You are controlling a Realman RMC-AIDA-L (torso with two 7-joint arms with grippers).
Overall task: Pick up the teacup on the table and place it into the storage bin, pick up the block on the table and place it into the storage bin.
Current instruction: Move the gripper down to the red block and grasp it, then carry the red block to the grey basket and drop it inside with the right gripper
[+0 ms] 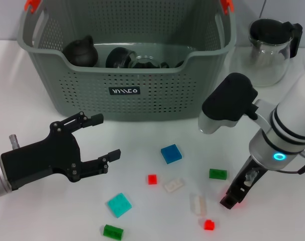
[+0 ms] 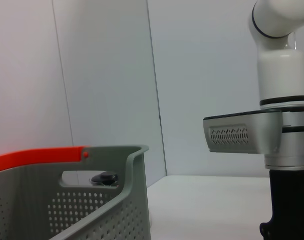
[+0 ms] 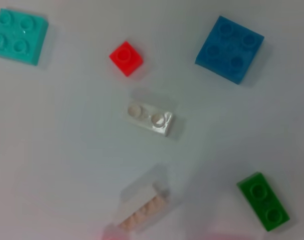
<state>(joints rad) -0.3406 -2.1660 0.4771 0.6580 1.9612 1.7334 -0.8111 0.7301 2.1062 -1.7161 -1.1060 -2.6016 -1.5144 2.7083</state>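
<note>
Several small blocks (image 1: 171,153) lie close together on the counter (image 1: 31,201), so the right end effector (image 1: 231,198), fingers unclear, may nudge neighbours. Left end effector (image 1: 99,135) hangs released before the storage bin (image 1: 127,95).

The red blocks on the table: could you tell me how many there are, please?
2 clearly: one red block beside the blue block, another nearest the robot. A red glow at the right tool may hide more.

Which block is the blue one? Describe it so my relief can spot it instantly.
Start at the storage bin and come toward the robot onto the white table. The blue block is the scattered piece nearest the bin: square, four studs, the only blue one.
</note>
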